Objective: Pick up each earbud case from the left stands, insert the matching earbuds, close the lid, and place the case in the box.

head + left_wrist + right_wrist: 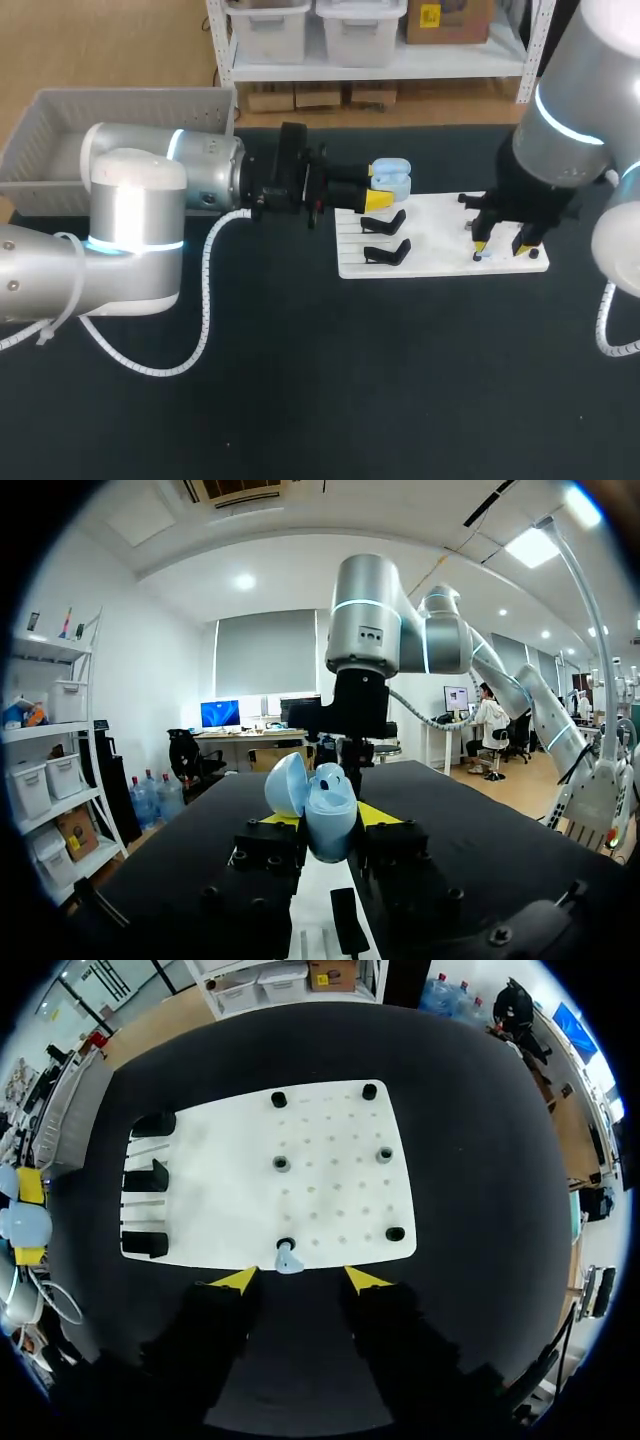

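My left gripper (379, 189) is shut on a light blue earbud case (392, 180) with its lid up, held just past the far left corner of the white board (440, 262). In the left wrist view the open case (325, 805) sits between the yellow tips. My right gripper (503, 246) hangs over the board's right near edge. In the right wrist view its fingers stand open on either side of a small light blue earbud (288, 1258) on a black peg, without touching it. Three black stands (147, 1175) line the board's left side.
A grey basket (60, 130) stands at the far left of the table. Several black pegs (282, 1164) dot the board. The left arm's white cable (205, 300) loops over the dark table top.
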You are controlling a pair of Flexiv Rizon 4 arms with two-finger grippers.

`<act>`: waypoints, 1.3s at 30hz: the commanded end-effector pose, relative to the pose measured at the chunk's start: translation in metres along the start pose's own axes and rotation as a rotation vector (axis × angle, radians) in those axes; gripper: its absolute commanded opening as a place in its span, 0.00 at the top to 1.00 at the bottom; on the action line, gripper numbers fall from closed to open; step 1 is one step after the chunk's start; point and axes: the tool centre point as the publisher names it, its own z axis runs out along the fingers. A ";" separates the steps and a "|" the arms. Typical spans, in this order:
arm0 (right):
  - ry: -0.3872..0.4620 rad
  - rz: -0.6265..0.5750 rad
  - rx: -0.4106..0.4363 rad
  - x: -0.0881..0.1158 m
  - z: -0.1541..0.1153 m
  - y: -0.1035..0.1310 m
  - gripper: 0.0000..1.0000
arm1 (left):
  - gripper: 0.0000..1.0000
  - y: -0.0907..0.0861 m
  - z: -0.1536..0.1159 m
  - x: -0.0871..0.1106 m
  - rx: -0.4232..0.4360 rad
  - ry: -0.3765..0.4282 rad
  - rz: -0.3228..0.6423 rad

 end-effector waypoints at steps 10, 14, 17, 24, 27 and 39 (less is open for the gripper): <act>0.023 -0.004 -0.034 -0.004 0.010 0.003 0.54 | 1.00 -0.001 0.000 0.001 -0.004 -0.002 0.003; 0.026 -0.002 -0.041 -0.003 0.012 0.005 0.54 | 1.00 -0.001 0.000 0.001 -0.004 -0.002 0.003; 0.031 0.003 -0.044 -0.002 0.014 0.005 0.56 | 1.00 -0.001 0.000 0.001 -0.004 -0.002 0.003; 0.032 0.018 -0.052 -0.001 0.017 0.005 0.60 | 1.00 -0.001 0.000 0.001 -0.004 -0.002 0.003; 0.031 0.022 -0.053 -0.001 0.017 0.005 0.62 | 1.00 -0.001 0.000 0.001 -0.004 -0.002 0.003; 0.029 0.028 -0.058 -0.003 0.020 0.008 0.67 | 1.00 -0.001 0.000 0.001 -0.004 -0.002 0.003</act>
